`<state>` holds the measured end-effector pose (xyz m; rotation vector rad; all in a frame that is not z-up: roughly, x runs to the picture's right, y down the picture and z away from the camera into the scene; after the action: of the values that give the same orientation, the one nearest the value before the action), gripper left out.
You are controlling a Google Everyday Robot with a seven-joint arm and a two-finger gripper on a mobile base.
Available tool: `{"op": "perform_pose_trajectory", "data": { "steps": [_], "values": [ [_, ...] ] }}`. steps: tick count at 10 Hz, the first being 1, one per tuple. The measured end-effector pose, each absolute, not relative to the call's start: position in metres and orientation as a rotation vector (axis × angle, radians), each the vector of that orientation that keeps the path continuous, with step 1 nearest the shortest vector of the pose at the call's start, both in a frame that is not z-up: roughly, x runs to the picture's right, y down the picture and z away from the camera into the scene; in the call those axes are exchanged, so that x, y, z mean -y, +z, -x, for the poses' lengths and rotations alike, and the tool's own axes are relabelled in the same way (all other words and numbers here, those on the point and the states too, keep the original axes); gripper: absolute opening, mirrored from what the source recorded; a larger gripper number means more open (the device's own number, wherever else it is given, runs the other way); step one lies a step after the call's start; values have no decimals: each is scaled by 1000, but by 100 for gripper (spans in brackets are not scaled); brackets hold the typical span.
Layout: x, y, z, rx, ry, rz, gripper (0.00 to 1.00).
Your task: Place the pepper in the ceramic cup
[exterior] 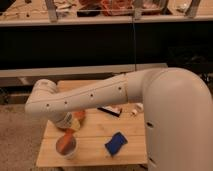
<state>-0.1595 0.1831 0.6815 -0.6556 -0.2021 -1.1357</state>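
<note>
Camera view. A large white robot arm [100, 97] crosses the frame from the bulky shoulder at the right edge to an elbow joint at the centre left, then bends downward toward the lower left. The gripper [71, 125] sits at the lower left, below that elbow, well above the table [95, 150]; it is largely masked by the arm housing and by orange items around it, so whether it is spread, pressed together or pinching something cannot be told.

The ceramic cup [67, 148] stands on the wooden slatted table at the lower left, directly below the gripper. An orange-red mass shows at the cup's mouth; this appears to be the pepper [64, 142], reaching from the gripper over the cup, though its full outline cannot be made out. An orange bowl [79, 118] lies partly hidden just behind the gripper.

A blue sponge-like item [115, 143] lies on the table right of the cup, well apart from it. A dark flat packet [110, 110] and a small white object [136, 110] lie farther back, near the arm's underside.
</note>
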Motion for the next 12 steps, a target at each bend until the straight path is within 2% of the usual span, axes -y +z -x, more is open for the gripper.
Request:
{"op": "perform_pose_trajectory", "data": {
  "steps": [2, 4, 7, 8, 12],
  "values": [
    [-185, 683, 162, 202, -1140, 657, 28],
    [-186, 684, 162, 203, -1138, 657, 45],
    [-188, 685, 160, 207, -1128, 658, 76],
    [-188, 685, 160, 207, -1126, 659, 80],
    [-189, 685, 156, 209, -1113, 655, 80]
  ]
}}
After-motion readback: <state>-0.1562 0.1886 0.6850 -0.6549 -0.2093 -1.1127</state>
